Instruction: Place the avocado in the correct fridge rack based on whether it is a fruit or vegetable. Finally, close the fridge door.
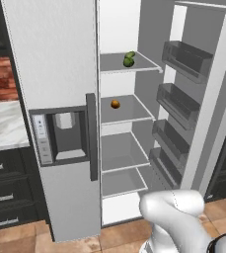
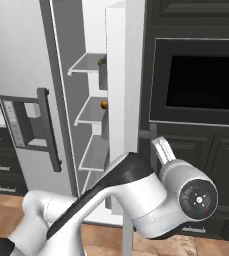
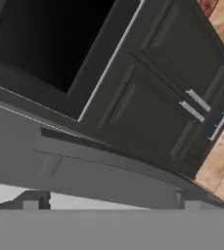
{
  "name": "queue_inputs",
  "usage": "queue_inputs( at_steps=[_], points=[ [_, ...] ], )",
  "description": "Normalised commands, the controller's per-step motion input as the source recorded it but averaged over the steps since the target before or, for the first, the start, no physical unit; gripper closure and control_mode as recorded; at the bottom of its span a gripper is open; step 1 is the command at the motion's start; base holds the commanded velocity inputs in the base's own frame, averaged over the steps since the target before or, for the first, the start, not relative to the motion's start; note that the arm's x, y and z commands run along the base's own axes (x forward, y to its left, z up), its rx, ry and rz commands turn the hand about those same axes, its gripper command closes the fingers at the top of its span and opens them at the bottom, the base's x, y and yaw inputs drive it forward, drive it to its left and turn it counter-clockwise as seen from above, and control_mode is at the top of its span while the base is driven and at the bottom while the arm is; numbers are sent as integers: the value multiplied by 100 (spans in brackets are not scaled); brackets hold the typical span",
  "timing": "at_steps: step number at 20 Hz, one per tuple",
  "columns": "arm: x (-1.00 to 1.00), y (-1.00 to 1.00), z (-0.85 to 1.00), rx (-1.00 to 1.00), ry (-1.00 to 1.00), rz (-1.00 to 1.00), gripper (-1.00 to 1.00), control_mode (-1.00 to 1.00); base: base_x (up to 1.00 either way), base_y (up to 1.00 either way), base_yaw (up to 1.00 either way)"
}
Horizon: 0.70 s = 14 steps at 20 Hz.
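Note:
The fridge door (image 1: 210, 99) stands wide open, with bins on its inner side. On the top rack (image 1: 115, 63) lie two green things close together; the darker one is the avocado (image 1: 131, 54), touching a paler green piece (image 1: 128, 63). An orange ball (image 1: 115, 104) sits one rack lower. My gripper (image 2: 161, 149) is open and holds nothing. It stands on the outer side of the fridge door (image 2: 123, 75), close to its edge. In the hand view the fingertips (image 3: 30, 202) are spread wide before the grey fridge door (image 3: 84, 161).
The left door with the dispenser panel (image 1: 55, 133) is shut. A dark wall oven (image 2: 201, 75) and dark cabinets (image 2: 206, 155) stand right behind the open door. A marble counter (image 1: 1, 123) over dark drawers lies left of the fridge.

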Motion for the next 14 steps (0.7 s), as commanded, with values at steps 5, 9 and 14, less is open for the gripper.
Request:
queue_inputs(
  at_steps=[5,9,14],
  points=[
    [66,-14,-35,15,0,13,-100,-100,0,0,0],
    [57,-20,-19,13,0,8,-100,-100,0,0,0],
    [70,-21,-20,15,1,10,-100,-100,0,0,0]
  ],
)
